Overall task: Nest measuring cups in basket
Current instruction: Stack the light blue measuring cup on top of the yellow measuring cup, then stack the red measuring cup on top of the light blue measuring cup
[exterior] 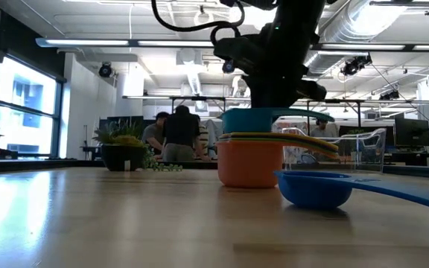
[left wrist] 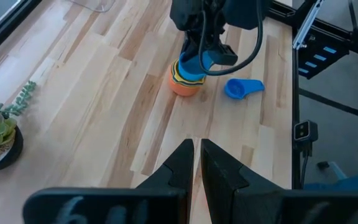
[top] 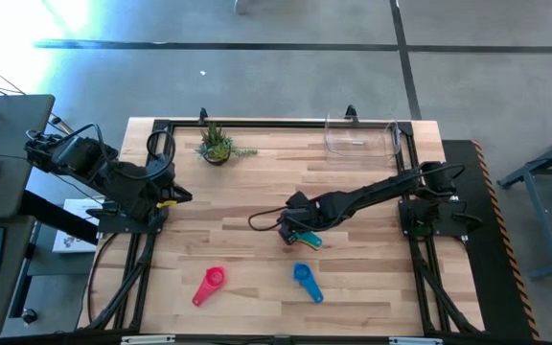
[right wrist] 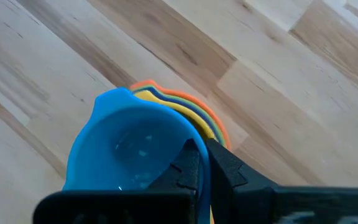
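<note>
The right gripper (top: pixel 293 231) stands over the middle of the table (top: pixel 257 192), its fingers pinched on the rim of a teal cup (right wrist: pixel 129 149) that sits on top of a stack of nested cups (exterior: pixel 250 160). The stack rests on the wood with the orange-red cup (exterior: pixel 249 164) at the bottom and yellow and green rims showing between; holding the teal cup by its wall, not its handle, appears meant to keep it level as it seats into the ones below. Two cups remain loose: a blue cup (top: pixel 305 281) just in front of the stack, and a pink cup (top: pixel 209 286) farther toward the left side, both lying open side up with handles raised off the table. The basket (top: pixel 360 136) stands at the far edge of the table, well apart from the stack and with no cup visible in it, so the nesting is being done on the open table first. The left gripper (left wrist: pixel 196 163) waits at the left edge, fingers pressed together on nothing. A potted plant (top: pixel 216 146) stands near the far edge. People show in the room behind.
</note>
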